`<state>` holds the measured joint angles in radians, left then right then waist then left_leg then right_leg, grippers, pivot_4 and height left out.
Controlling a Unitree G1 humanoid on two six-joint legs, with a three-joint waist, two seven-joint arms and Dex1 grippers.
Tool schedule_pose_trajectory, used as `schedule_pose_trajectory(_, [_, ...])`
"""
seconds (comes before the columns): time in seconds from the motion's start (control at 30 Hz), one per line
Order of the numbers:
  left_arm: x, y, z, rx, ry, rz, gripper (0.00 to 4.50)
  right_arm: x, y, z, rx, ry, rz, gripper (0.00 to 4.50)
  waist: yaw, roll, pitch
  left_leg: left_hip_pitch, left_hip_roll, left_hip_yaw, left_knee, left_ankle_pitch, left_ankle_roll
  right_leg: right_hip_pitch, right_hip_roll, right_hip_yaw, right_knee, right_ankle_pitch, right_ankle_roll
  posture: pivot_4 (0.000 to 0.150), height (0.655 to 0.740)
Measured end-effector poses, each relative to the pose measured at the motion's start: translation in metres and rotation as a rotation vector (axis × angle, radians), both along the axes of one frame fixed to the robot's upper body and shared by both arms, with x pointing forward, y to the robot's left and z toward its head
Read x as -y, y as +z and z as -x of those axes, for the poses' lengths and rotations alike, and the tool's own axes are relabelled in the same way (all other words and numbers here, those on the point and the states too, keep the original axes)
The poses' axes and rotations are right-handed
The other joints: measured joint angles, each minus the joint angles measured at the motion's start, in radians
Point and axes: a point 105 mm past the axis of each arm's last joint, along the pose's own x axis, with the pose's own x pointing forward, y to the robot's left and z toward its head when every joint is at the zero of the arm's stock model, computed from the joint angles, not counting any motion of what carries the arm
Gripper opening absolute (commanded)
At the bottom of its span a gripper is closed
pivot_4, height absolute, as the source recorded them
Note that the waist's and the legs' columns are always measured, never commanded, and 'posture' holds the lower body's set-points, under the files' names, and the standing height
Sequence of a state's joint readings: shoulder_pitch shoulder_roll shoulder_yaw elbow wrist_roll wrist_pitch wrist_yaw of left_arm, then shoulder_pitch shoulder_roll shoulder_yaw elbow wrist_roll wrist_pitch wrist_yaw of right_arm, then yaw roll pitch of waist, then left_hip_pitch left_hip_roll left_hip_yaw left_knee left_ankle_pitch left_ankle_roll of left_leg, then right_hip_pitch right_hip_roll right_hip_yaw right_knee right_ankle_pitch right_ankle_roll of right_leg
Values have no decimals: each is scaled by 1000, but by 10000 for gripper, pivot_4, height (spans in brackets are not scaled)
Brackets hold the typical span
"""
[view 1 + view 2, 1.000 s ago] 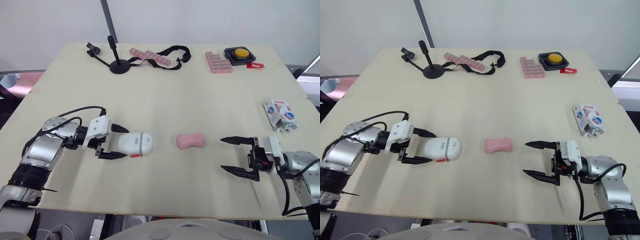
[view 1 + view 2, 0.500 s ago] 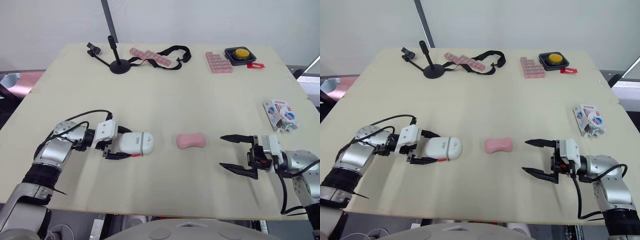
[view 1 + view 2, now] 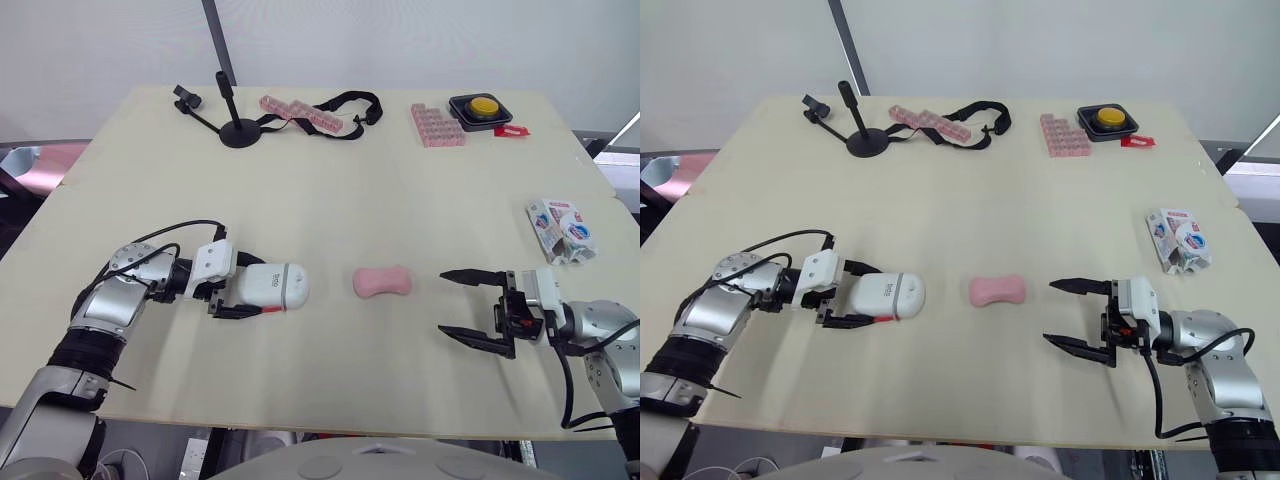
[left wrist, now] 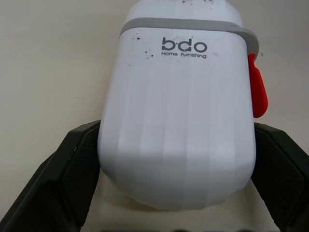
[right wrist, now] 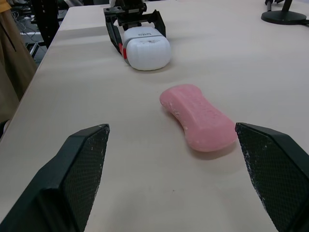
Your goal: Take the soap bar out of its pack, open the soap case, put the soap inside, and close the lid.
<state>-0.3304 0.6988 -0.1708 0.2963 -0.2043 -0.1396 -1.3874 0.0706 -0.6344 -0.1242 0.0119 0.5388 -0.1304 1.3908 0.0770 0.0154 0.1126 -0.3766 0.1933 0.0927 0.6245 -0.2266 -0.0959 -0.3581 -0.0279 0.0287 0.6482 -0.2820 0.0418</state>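
Your left gripper [image 3: 243, 288] is clasping the soap case [image 3: 275, 286], lettered "bdo Home Furnishing", at the table's [image 3: 350, 180] near left, while your right gripper [image 3: 442, 302] is hovering spread open right of the pink soap bar [image 3: 381, 281]

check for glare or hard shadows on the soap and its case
Left wrist view: soap case evenly lit, no glare, a dim shadow beneath its rounded end. Right wrist view: soap bar casts a faint, soft-edged shadow on the table.
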Motion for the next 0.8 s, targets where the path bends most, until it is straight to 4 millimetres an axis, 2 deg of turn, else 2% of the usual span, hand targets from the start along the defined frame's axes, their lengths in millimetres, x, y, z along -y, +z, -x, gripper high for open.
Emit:
schedule_pose_trajectory(0.07, [0, 0, 1, -4, -6, 0, 45000, 0, 0, 0, 0, -2, 0, 44529, 0, 0, 0, 0, 0, 0, 0, 0, 0, 0, 0, 0, 0, 0, 0, 1500, 7395])
schedule_pose_trajectory(0.2, [1, 0, 1, -8, -14, 4, 34874, 0, -1, 0, -3, -6, 0, 45000, 0, 0, 0, 0, 0, 0, 0, 0, 0, 0, 0, 0, 0, 0, 0, 1500, 7395])
schedule_pose_trajectory(0.67, [2, 1, -3, 38, -25, 13, 34874, 2, -2, 1, -13, -10, 5, 45000, 0, 0, 0, 0, 0, 0, 0, 0, 0, 0, 0, 0, 0, 0, 0, 1500, 7395])
schedule_pose_trajectory(0.8, [4, 6, -4, 85, -30, 24, 34874, 9, -2, -3, -118, -44, 31, 45000, 1, 0, 0, 0, 0, 0, 0, 0, 0, 0, 0, 0, -1, 0, 0, 1500, 7395])
